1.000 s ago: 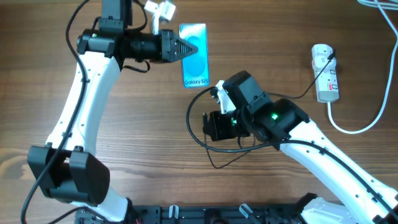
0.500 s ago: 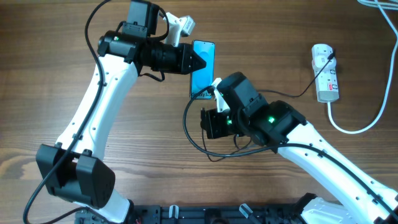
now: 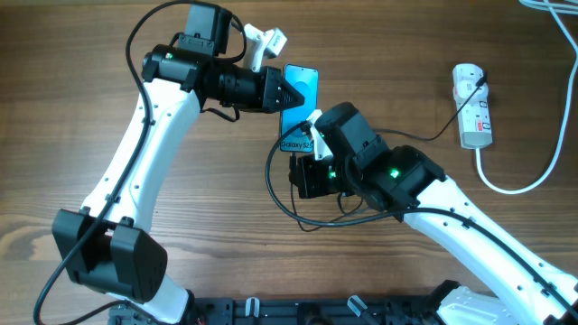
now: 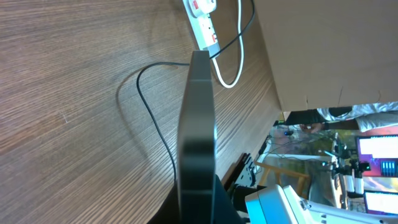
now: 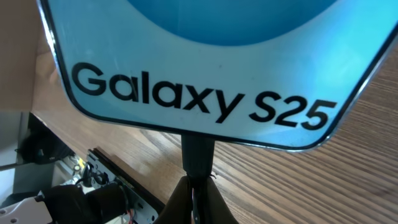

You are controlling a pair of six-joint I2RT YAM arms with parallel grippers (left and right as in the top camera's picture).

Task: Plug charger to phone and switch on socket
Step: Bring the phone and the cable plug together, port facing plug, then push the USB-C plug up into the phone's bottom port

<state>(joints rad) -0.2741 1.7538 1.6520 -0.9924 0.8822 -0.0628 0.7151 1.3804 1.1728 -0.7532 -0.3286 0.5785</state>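
Observation:
The phone (image 3: 302, 101), cyan screen with "Galaxy S25" at its near end, is held off the table by my left gripper (image 3: 287, 91), which is shut on its left edge. In the left wrist view it shows edge-on (image 4: 196, 124) between the jaws. My right gripper (image 3: 301, 155) is shut on the charger's dark connector (image 5: 198, 152), whose tip meets the phone's lower edge (image 5: 199, 93). The charger's thin black cable (image 3: 287, 206) loops under the right arm. The white socket (image 3: 472, 106) lies far right with a black plug in it.
A thick white cord (image 3: 528, 185) runs from the socket to the table's right edge. The socket also shows in the left wrist view (image 4: 202, 18) with the black cable (image 4: 152, 124) curving over the wood. The table's front rail (image 3: 298, 311) is below.
My left gripper carried the phone right and toward the right gripper, tilting it. The right gripper shifted slightly left, and the connector now meets the phone's lower edge.

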